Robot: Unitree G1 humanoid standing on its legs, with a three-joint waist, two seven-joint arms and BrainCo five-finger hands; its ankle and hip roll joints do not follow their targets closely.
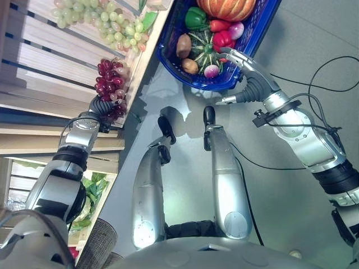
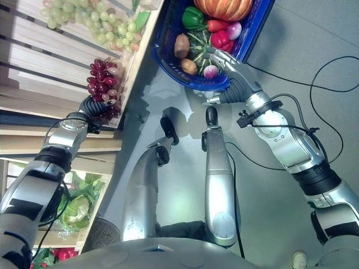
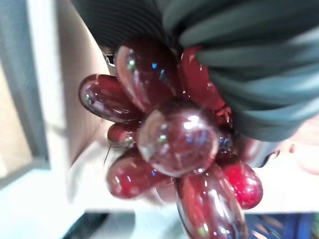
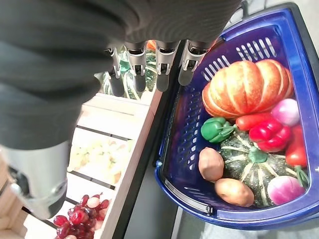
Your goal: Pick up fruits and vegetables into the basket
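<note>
A slatted wooden shelf runs along the upper left of the frame, with grey floor beside it. Our left hand is clenched on the red grapes at the shelf's edge; green grapes lie higher up the slats. The blue basket, already loaded with a pumpkin and other produce, sits at upper centre, right of the grapes. Our right hand rests over its near rim with fingers straight. We judge the carry must go rightward, across the gap to the basket.
</note>
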